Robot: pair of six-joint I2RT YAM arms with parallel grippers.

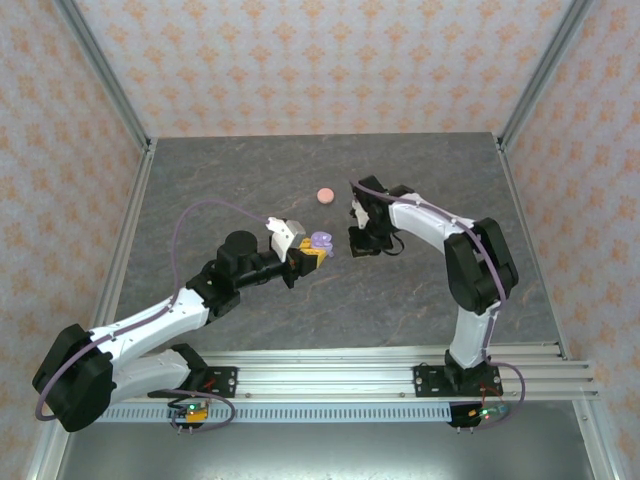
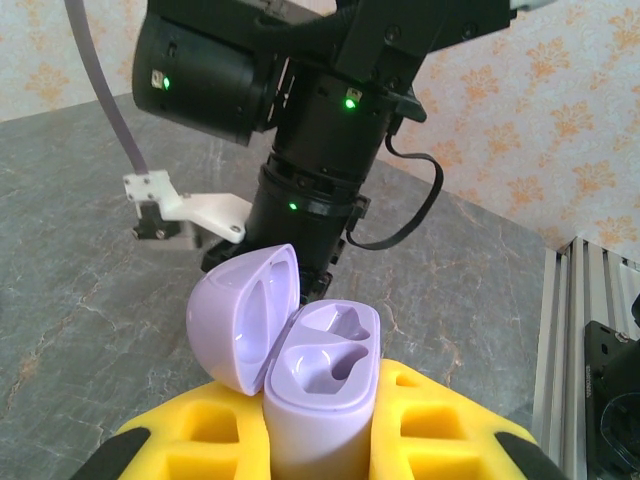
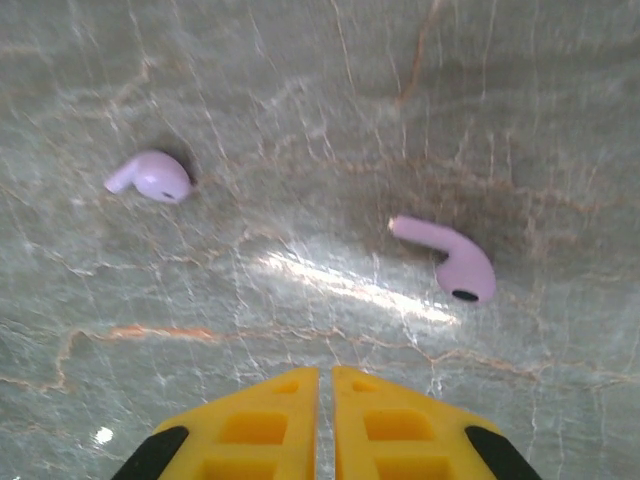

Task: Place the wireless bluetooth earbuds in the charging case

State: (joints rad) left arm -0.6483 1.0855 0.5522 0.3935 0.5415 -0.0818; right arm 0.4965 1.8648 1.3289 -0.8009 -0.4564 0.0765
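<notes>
Two small lilac plastic stemmed earbuds (image 3: 150, 177) (image 3: 452, 264) lay loose on the grey marbled tabletop (image 1: 250, 180), well apart from each other, as seen from the right wrist camera. The right gripper (image 3: 325, 415) hung above them, pointing down at the table. Its yellow fingers (image 3: 260, 425) were pressed together with only a thin slit between them and nothing in it.

The left gripper (image 2: 320, 440) was clamped on the rounded lilac plastic charging case (image 2: 325, 365), one yellow finger (image 2: 215, 425) on each side of its body. The case stood upright in the grasp with its hinged lid (image 2: 245, 315) swung open to one side. Both moulded wells in the base were bare, and no earbud sat in either.

From the top camera, the left gripper (image 1: 312, 252) held the case (image 1: 320, 241) above the middle of the table, just beside the right gripper (image 1: 362, 243), the two not touching. A small salmon-pink round case (image 1: 324, 194) lay flat on the table farther back, apart from both grippers. In the left wrist view, the right arm's black wrist (image 2: 320, 130) loomed close behind the open case.
</notes>
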